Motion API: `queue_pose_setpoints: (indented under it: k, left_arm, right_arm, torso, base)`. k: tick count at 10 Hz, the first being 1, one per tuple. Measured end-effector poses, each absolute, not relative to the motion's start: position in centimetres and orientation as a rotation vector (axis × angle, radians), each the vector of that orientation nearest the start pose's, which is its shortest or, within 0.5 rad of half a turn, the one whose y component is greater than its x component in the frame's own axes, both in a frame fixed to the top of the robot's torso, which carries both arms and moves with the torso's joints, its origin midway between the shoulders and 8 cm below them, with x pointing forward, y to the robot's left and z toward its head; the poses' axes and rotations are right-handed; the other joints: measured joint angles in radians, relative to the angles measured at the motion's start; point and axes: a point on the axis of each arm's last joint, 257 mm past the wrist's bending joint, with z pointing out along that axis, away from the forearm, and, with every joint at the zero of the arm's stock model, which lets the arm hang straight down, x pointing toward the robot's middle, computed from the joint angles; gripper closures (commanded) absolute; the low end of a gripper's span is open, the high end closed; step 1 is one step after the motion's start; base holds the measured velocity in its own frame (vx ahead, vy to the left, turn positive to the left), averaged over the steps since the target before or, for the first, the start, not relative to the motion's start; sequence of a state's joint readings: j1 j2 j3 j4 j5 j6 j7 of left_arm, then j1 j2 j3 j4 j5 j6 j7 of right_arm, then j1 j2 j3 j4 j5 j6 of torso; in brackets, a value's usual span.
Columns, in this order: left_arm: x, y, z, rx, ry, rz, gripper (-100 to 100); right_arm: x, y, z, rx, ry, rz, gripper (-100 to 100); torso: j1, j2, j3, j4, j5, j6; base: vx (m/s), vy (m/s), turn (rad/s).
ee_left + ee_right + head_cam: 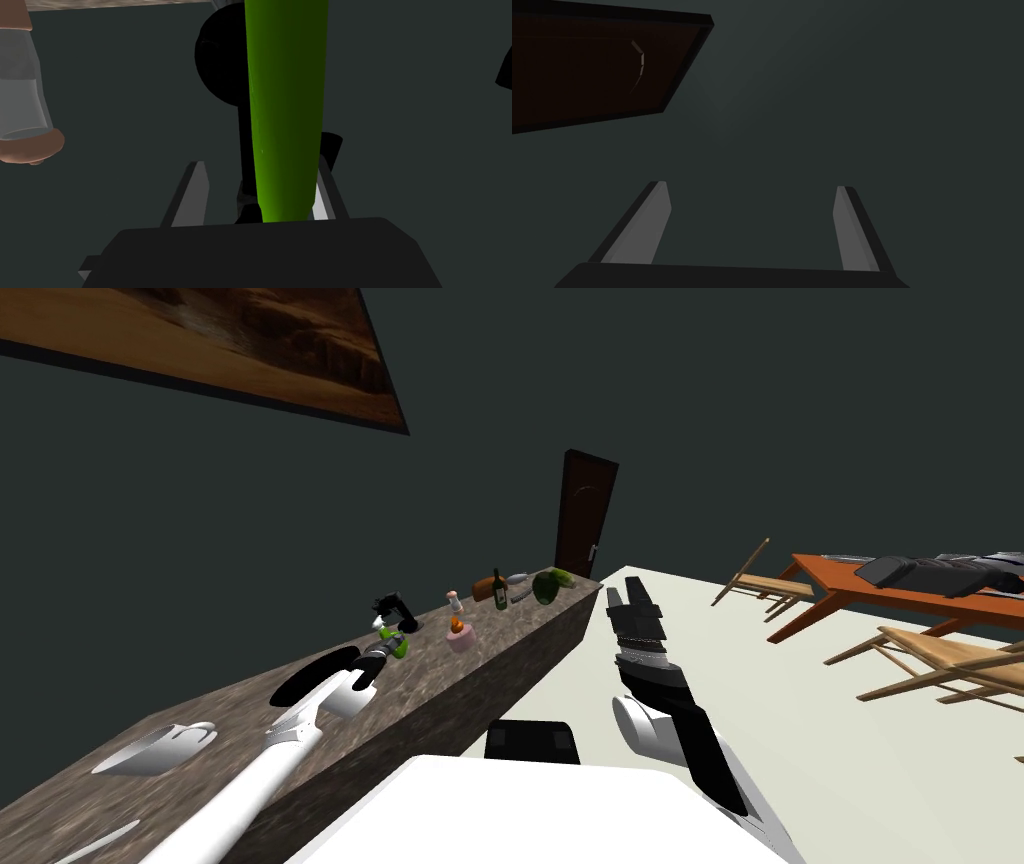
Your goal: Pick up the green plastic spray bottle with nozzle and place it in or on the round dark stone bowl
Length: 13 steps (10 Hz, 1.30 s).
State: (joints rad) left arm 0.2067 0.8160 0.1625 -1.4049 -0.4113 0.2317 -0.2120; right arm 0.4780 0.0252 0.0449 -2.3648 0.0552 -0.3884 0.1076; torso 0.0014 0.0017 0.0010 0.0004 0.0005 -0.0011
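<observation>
Green and glossy, the spray bottle [396,644] is standing at the far side of a mottled stone counter [200,708], its white nozzle head toward the dark wall. It is sitting just beyond the round black bowl [300,683] and short of a small pink candle [460,637]. Whether its base is touching the counter cannot be told.

The left gripper [383,648] is reaching across the bowl's rim to the bottle. In the left wrist view the gripper [260,161] is straddling the bottle [285,110]. One finger [327,192] is lying against the green side, while the other is standing a little apart from it, with a separate black object behind the bottle showing in the gap. The jaws are set narrower than full spread but are not clamping the bottle.

A clear shaker with brownish ends [22,100] is standing near the bottle. Farther along the counter a dark wine bottle [500,588] is standing. A white vessel [160,748] is lying at the near end of the counter.

The right gripper [622,588] is hanging raised over the pale floor, off the counter's end, its fingers [657,225] spread wide and gripping nothing.
</observation>
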Motion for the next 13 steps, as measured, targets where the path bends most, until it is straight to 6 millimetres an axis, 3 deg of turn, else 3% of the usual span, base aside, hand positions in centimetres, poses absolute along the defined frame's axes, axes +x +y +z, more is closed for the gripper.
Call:
queue_pose_setpoints:
  k: [3,4,5,6,7,8,13]
  left_arm:
    - [42.3,65.0,-23.7,-0.525,1.757,0.348,100]
    - [42.3,65.0,-23.7,-0.525,1.757,0.348,0]
    - [42.3,65.0,-23.7,-0.525,1.757,0.348,100]
    - [42.3,64.7,-23.5,-0.513,1.758,0.340,100]
    - [42.2,64.6,-23.5,-0.512,1.759,0.338,0]
    - [42.2,64.6,-23.6,-0.512,1.759,0.338,100]
    - [39.8,66.6,-23.7,-0.562,1.792,0.326,100]
  right_arm:
    - [34.9,-25.9,4.8,0.612,0.652,1.215,0]
    - [34.9,-25.9,4.8,0.612,0.652,1.215,0]
    - [34.9,-25.9,4.8,0.612,0.652,1.215,0]
    - [34.9,-25.9,4.8,0.612,0.652,1.215,0]
    - [34.9,-25.9,4.8,0.612,0.652,1.215,0]
    - [34.9,-25.9,4.8,0.612,0.652,1.215,0]
    - [34.9,-25.9,4.8,0.612,0.652,1.215,0]
  torso:
    - [-0.001,0.000,0.000,0.000,0.000,0.000]
    - [-0.001,0.000,0.000,0.000,0.000,0.001]
    - [-0.001,0.000,0.000,0.000,0.000,0.001]
    - [-0.003,0.000,0.000,0.000,0.000,-0.002]
    - [-0.003,0.000,0.000,0.000,0.000,0.000]
    - [-0.002,0.000,0.000,0.000,0.000,0.000]
    - [-0.005,0.009,0.001,-0.005,0.007,-0.007]
  base:
    - [0.000,0.000,0.000]
    - [0.000,0.000,0.000]
    - [0.019,-0.042,0.186]
    - [0.011,-0.032,0.068]
    - [0.000,0.000,0.000]
    - [-0.029,-0.063,0.001]
    - [-0.063,-0.104,0.029]
